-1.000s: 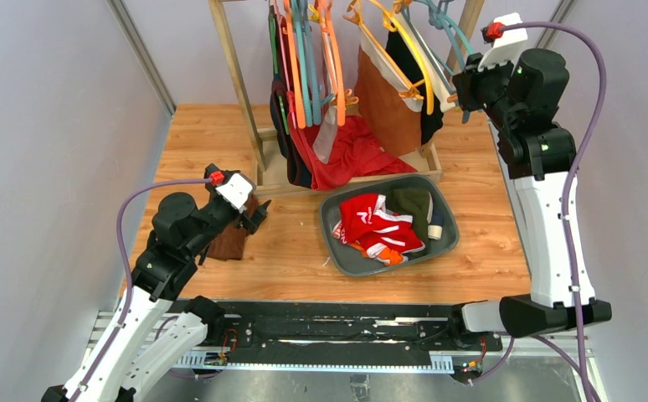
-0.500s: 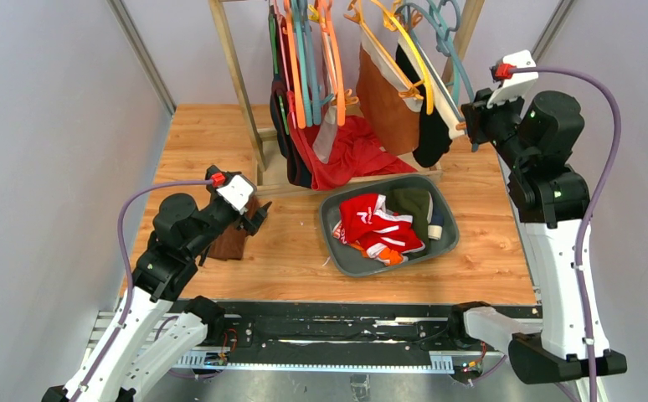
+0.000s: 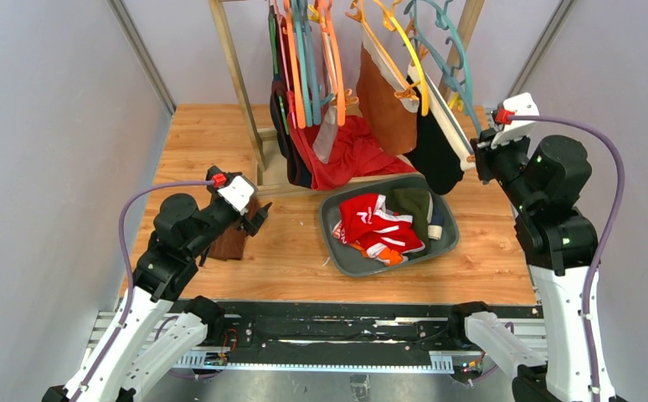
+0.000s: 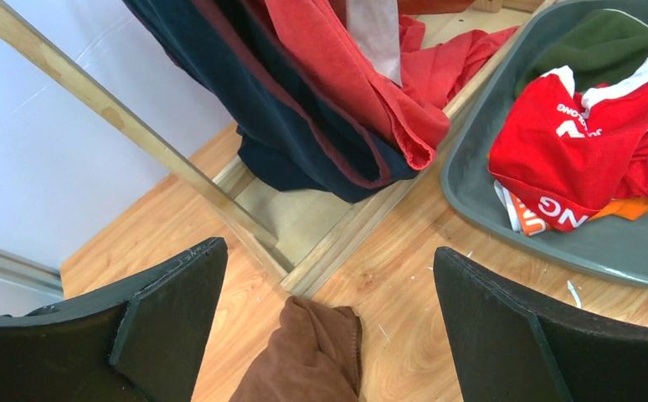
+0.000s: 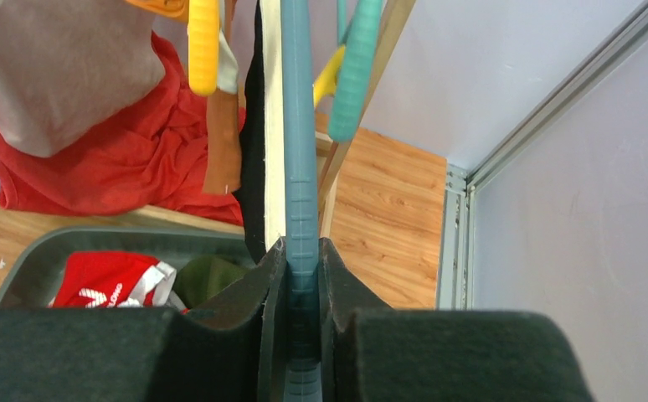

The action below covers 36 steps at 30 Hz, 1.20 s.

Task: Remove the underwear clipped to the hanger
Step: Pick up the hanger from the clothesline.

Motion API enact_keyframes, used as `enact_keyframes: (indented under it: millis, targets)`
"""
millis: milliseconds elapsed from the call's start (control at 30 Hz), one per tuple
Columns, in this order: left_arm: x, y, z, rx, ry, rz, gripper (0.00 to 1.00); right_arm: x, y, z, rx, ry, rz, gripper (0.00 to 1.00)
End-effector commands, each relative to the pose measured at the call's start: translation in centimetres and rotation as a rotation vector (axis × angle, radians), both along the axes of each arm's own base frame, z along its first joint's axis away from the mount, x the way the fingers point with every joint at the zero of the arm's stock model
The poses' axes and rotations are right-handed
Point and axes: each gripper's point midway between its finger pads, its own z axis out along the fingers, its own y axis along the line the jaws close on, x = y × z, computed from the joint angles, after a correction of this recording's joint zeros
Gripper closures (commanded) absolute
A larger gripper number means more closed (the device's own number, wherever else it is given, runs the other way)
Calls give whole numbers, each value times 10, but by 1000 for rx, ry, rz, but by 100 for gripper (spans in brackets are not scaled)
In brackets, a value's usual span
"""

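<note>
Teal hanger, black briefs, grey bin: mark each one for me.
teal hanger (image 5: 298, 167): right wrist view, on its straight ribbed bar.
black briefs (image 3: 434, 155): top external view, middle of the hanging cloth.
grey bin (image 3: 329, 236): top external view, on its left wall.

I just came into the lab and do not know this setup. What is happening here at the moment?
The right gripper is shut on the outer end of a teal hanger, held out to the right of the wooden rack, with black briefs hanging from it, not yet unclipped. The left gripper hovers open above a brown cloth on the table, holding nothing. A grey bin between the arms holds red-and-white garments.
</note>
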Motion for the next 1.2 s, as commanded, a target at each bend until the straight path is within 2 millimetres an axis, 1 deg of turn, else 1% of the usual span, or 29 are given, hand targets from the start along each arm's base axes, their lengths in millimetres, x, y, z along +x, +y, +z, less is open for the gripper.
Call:
enact_keyframes:
  millis: [0,133,233,400,467,600,733,800,933,1033,1167]
  targets:
    - [2,-1,6,-9,-32,-9,2,-12,-11,-8,-43,-4,-30,99]
    - [2,-2,4,-6,-32,-12,2,-27,-16,-26,-61,42,-43,99]
    - [3,-2,4,-6,-31,-14,2,-43,-23,-38,-83,61,-64,99]
    - [4,-5,4,-6,-22,-25,2,-65,-35,-47,-124,59,-101,99]
    - [5,-6,4,-5,-20,-25,2,-74,-37,-51,-137,72,-99,99]
    - [5,-5,4,-4,-21,-22,2,-91,-38,-54,-152,78,-84,99]
    - [4,-4,5,0,-25,-19,2,-112,-34,-56,-171,76,-39,99]
    - [4,-4,4,2,-24,-19,2,-124,-28,-57,-176,65,5,99]
    - [5,-5,2,7,-20,-25,2,-146,-28,-63,-197,62,17,99]
    - [5,-6,1,11,-19,-31,2,-161,-19,-71,-230,54,79,99]
    - [5,-7,0,13,-11,-39,2,-171,-5,-80,-254,61,178,99]
